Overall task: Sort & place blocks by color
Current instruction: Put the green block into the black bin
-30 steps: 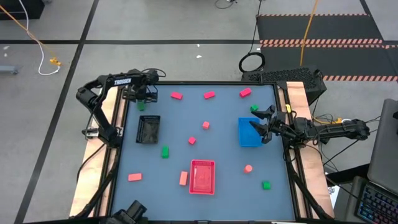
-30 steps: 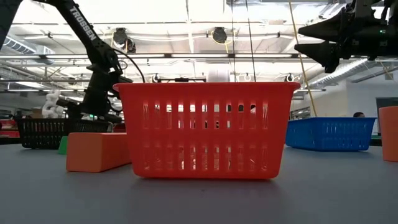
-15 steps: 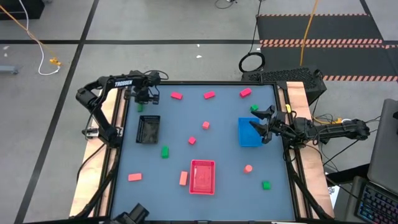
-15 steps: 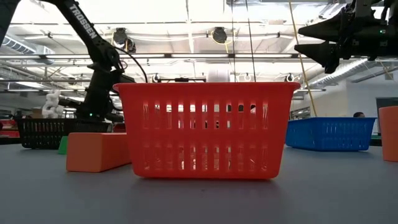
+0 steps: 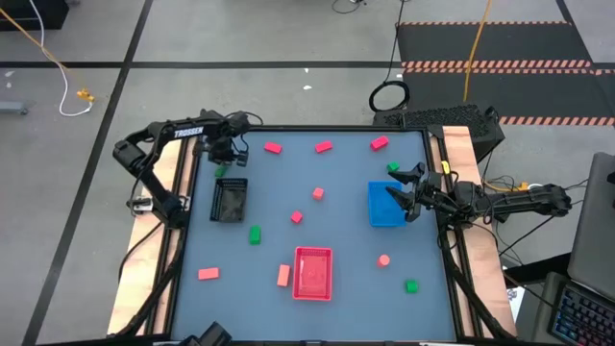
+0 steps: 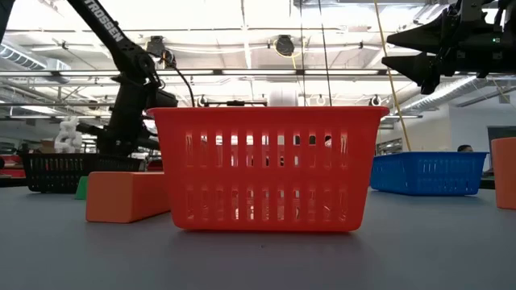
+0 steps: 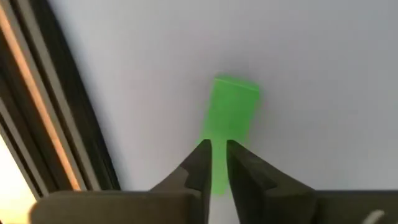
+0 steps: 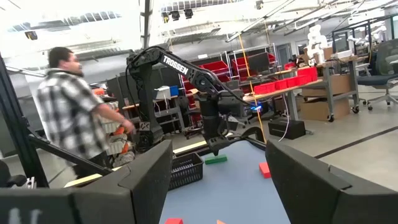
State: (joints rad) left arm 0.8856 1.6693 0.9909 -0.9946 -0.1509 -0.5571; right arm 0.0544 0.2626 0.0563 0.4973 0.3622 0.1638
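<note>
- High view: the left claw [image 5: 224, 151] has lifted a little off the green block [image 5: 220, 170]. The block lies on the surface [image 5: 336, 231] near the ten o'clock corner, just at the claw's six o'clock. The right claw [image 5: 396, 181] hangs unmoved over the blue tray [image 5: 375, 216] at three o'clock. About a dozen blocks lie scattered. The red tray [image 5: 296, 274] at six o'clock and the black tray [image 5: 213, 200] at nine o'clock look unfilled, so sorting seems barely begun.
- Low view: the left arm stands taller behind the red tray, and an orange block [image 6: 127, 196] lies beside that tray.
- Left wrist view: the fingers [image 7: 199, 165] are clenched to a slit, grasping nothing, with the green block on the surface beyond them.
- Right wrist view: its own fingers are spread wide and released. Far off, the left claw hovers just above the green block.
</note>
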